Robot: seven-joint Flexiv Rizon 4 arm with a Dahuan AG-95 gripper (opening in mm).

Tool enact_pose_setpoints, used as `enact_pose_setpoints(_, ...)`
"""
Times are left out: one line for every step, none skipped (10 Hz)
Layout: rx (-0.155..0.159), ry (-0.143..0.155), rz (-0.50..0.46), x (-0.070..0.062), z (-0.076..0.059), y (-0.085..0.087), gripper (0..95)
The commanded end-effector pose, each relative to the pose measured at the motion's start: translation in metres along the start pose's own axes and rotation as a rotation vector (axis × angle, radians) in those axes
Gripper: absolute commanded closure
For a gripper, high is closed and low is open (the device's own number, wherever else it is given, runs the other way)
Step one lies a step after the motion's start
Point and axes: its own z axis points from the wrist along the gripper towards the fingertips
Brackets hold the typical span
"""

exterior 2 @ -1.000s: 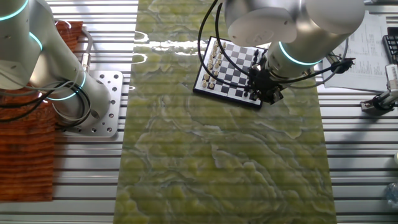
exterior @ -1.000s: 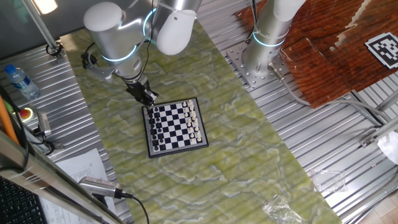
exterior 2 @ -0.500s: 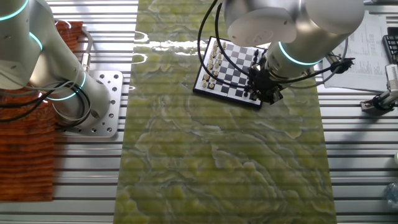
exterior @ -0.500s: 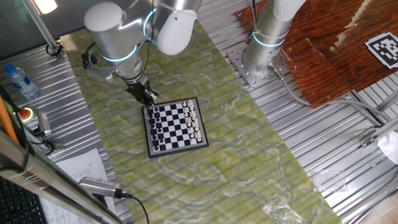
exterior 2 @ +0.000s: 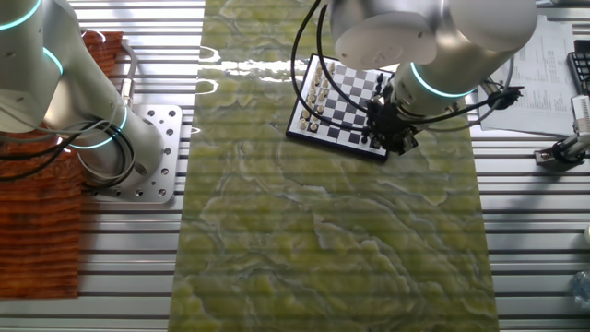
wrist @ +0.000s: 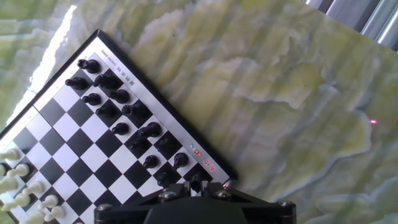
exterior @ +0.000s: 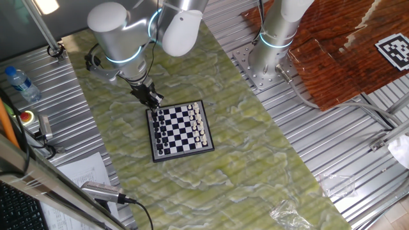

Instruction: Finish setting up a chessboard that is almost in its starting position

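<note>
Chessboard (exterior: 181, 130) on green-marbled desk (exterior: 243, 160); pincer (exterior: 151, 99) over black-piece corner, jaw state unclear; water bottle (exterior: 19, 84), papers (exterior: 80, 172) well aside.

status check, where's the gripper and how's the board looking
Gripper low over the chessboard corner, black pieces' side; jaw state not visible. White pieces lined along far edge. Nothing seen blocking on the green mat.

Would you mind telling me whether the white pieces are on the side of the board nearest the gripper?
No, the black pieces fill the chessboard edge nearest the gripper.
</note>
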Motion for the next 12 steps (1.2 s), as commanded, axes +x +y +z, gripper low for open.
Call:
enact_pose_setpoints(0.002,-0.002,-0.001,-0.0006,0.0007,0.0011,95.0)
enact_pose_setpoints(0.003,-0.002,-0.001,-0.0008,0.0009,0.0014,95.0)
enact_pose_setpoints(0.005,-0.005,-0.003,-0.0008,0.0011,0.0014,95.0)
enact_pose_setpoints(0.011,-0.003,-0.001,-0.0009,0.0011,0.0014,95.0)
enact_pose_setpoints(0.015,-0.003,-0.004,-0.0009,0.0012,0.0014,95.0)
enact_pose_setpoints(0.019,-0.005,-0.005,-0.0009,0.0014,0.0014,95.0)
enact_pose_setpoints(0.021,-0.007,-0.007,-0.0009,0.0016,0.0013,95.0)
enact_pose_setpoints(0.023,-0.008,-0.007,-0.0010,0.0016,0.0013,95.0)
enact_pose_setpoints(0.025,-0.007,-0.007,-0.0009,0.0016,0.0012,95.0)
enact_pose_setpoints(0.028,-0.005,-0.008,-0.0011,0.0015,0.0012,95.0)
enact_pose_setpoints(0.031,-0.002,-0.011,-0.0010,0.0014,0.0010,95.0)
enact_pose_setpoints(0.031,-0.002,-0.019,-0.0009,0.0012,0.0006,95.0)
